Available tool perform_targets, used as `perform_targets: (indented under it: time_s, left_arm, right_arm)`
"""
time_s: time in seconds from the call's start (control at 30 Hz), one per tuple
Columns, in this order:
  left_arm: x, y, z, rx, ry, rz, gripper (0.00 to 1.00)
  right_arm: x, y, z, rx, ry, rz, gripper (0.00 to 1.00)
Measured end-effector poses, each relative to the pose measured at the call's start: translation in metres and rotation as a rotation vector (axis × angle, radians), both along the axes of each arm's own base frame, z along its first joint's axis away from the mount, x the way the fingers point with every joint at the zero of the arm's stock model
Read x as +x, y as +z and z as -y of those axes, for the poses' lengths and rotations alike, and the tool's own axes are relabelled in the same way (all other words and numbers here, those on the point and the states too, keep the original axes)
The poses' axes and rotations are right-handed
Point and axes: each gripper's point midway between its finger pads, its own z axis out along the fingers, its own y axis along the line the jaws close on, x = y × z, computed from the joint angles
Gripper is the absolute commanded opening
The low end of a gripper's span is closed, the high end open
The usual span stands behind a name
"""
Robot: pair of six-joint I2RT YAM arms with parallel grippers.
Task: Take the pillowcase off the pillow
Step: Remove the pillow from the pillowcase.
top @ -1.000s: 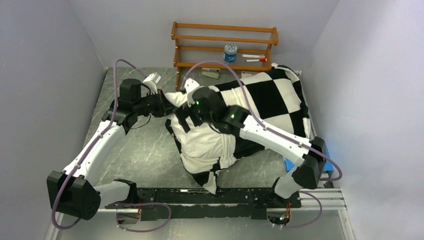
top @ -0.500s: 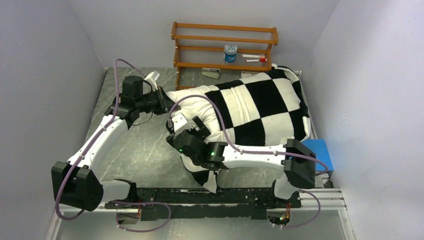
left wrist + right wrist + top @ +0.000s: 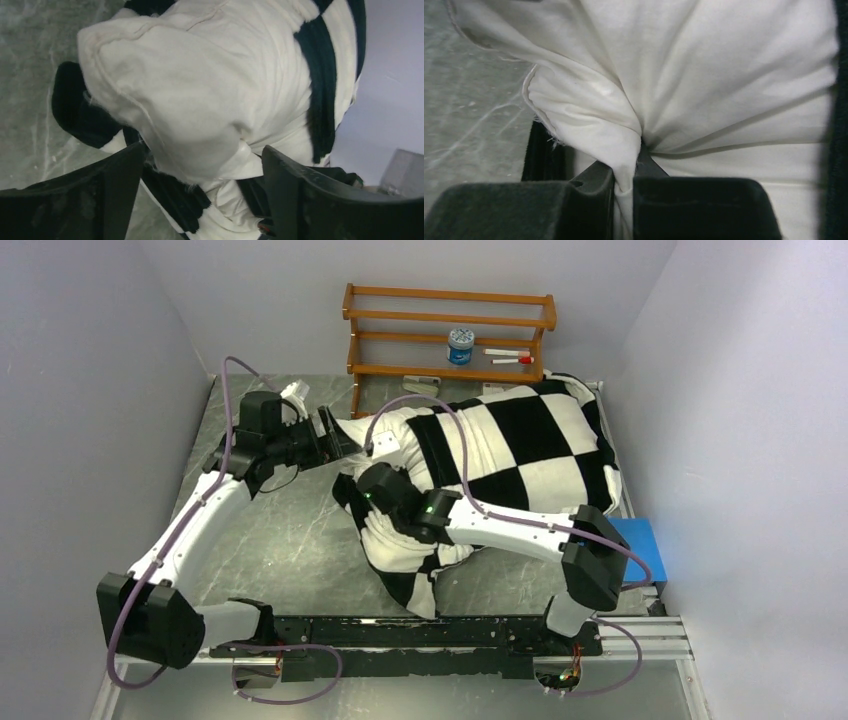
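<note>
Fingers (image 3: 107,192) of the left gripper (image 3: 202,150) stand spread wide, one on each side of a plump white corner of the pillow (image 3: 190,90). The corner sits in the gap between them, but whether either pad touches the cloth cannot be told. On the right gripper (image 3: 624,172) the fingers (image 3: 589,205) are pressed together, pinching a fold of plain white pillow fabric, and creases fan out from the pinch. From above, the pillow lies on the right half of the grey marbled table (image 3: 280,540), running from its middle toward the far right corner. The pillowcase (image 3: 530,440), in big black-and-white checks, covers the far and right part of it. The left end is bare, wrinkled white, and there both grippers meet it. More checkered cloth lies bunched at the near side, beneath the right arm.
</note>
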Motion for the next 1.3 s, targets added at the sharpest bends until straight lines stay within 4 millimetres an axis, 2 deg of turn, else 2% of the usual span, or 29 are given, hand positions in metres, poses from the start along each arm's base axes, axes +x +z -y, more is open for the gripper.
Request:
perform_targets:
  time_s: [0.13, 0.23, 0.33, 0.47, 0.53, 0.63, 0.77, 0.83, 0.87, 0.93, 1.0, 1.07, 1.13, 1.23, 1.3]
  left_arm:
    - [-0.003, 0.014, -0.017, 0.039, 0.091, 0.053, 0.97]
    - [-0.014, 0.014, -0.024, 0.028, 0.122, 0.071, 0.98]
    - [-0.035, -0.011, -0.021, -0.020, 0.116, 0.018, 0.98]
    - [-0.069, -0.067, -0.015, -0.098, 0.115, -0.136, 0.97]
    - [-0.085, -0.087, -0.013, -0.141, 0.121, -0.199, 0.97]
    - [-0.094, -0.095, -0.005, -0.203, 0.113, -0.228, 0.97]
    - [-0.088, -0.080, 0.009, -0.266, 0.090, -0.185, 0.97]
    - [-0.086, -0.071, 0.015, -0.288, 0.075, -0.159, 0.90]
    - [-0.085, -0.067, 0.018, -0.300, 0.067, -0.147, 0.83]
    - [-0.083, -0.066, 0.024, -0.310, 0.053, -0.144, 0.74]
    - [-0.081, -0.074, 0.031, -0.282, 0.047, -0.170, 0.66]
    - [-0.085, -0.089, 0.038, -0.218, 0.043, -0.196, 0.54]
    - [-0.091, -0.097, 0.044, -0.177, 0.034, -0.205, 0.34]
    - [-0.094, -0.100, 0.049, -0.162, 0.035, -0.187, 0.09]
    - [-0.097, -0.108, 0.048, -0.144, 0.051, -0.182, 0.05]
  right_arm:
    - [0.001, 0.006, -0.002, 0.096, 0.043, -0.085, 0.00]
    - [0.003, 0.008, -0.004, 0.138, 0.064, -0.135, 0.00]
    - [0.005, 0.012, -0.005, 0.167, 0.077, -0.170, 0.00]
    - [0.004, 0.015, -0.008, 0.184, 0.088, -0.200, 0.00]
    - [0.003, 0.012, -0.010, 0.189, 0.093, -0.215, 0.00]
    - [0.002, 0.011, -0.011, 0.200, 0.096, -0.227, 0.00]
    - [0.002, 0.011, -0.012, 0.207, 0.097, -0.234, 0.00]
    - [0.002, 0.011, -0.012, 0.209, 0.097, -0.236, 0.00]
    - [0.002, 0.011, -0.012, 0.210, 0.098, -0.236, 0.00]
    - [0.002, 0.011, -0.012, 0.211, 0.098, -0.237, 0.00]
    - [0.002, 0.011, -0.012, 0.212, 0.096, -0.239, 0.00]
    - [0.001, 0.012, -0.011, 0.207, 0.093, -0.242, 0.00]
    - [0.000, 0.015, -0.010, 0.189, 0.087, -0.250, 0.00]
    - [-0.002, 0.020, -0.012, 0.151, 0.079, -0.249, 0.00]
    - [-0.004, 0.022, -0.012, 0.134, 0.076, -0.253, 0.00]
